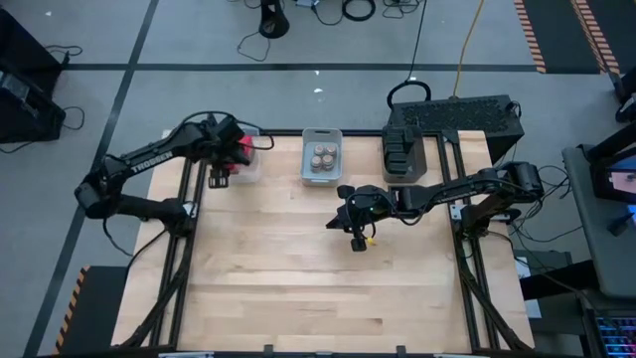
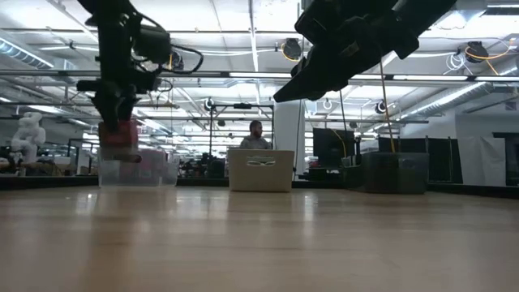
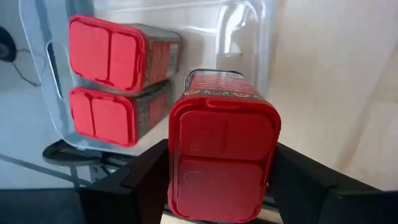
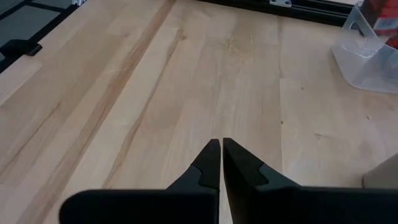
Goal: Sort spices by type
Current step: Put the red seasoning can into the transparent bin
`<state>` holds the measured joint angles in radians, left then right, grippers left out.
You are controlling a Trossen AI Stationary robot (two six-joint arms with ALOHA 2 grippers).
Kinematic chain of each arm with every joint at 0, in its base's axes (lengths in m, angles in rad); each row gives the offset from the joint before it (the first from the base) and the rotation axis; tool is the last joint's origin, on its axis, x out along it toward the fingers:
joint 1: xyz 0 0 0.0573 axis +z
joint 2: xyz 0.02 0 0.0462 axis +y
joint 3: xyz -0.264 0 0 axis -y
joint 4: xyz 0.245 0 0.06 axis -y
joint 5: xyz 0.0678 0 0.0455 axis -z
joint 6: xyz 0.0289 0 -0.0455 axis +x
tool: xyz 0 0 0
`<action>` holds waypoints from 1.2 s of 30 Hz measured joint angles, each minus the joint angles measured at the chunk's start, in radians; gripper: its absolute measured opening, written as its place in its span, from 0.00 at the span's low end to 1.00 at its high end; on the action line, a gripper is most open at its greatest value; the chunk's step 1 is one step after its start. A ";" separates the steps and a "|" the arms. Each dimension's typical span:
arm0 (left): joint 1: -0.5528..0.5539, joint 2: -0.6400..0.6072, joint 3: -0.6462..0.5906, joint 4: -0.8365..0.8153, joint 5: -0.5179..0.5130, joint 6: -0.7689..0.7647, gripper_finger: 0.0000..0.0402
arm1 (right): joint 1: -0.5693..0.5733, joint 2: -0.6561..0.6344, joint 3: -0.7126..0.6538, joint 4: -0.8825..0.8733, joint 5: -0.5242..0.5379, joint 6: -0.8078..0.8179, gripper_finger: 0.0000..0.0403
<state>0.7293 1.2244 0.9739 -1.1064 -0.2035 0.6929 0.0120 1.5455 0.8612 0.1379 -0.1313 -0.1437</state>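
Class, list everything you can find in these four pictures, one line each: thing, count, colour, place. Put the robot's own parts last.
Red spice boxes: two lying in the clear bin, a third held above it.
Round jars: four, brownish tops, in the grey middle bin.
Dark spice blocks: count unclear, in the dark bin on the right.
Clear bin: one, far left of the table.
Grey bin: one, far middle.
Dark bin: one, far right.
Table: one, light wood.
Person: one, in the room behind.
Left gripper: shut on the third red box, over the clear bin.
Right gripper: shut, empty, above mid-table.
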 joint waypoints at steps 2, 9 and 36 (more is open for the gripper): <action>0.006 0.000 -0.025 0.053 0.000 0.005 0.58 | 0.000 0.000 0.000 0.000 0.000 -0.003 0.00; 0.038 0.017 -0.057 0.176 0.013 0.074 0.58 | 0.000 0.000 0.000 0.000 0.000 -0.002 0.00; 0.102 0.214 -0.055 0.283 0.027 0.126 0.60 | 0.000 0.000 0.000 0.000 0.000 -0.003 0.00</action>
<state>0.8318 1.4380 0.9192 -0.8234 -0.1764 0.8191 0.0120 1.5455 0.8612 0.1379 -0.1310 -0.1463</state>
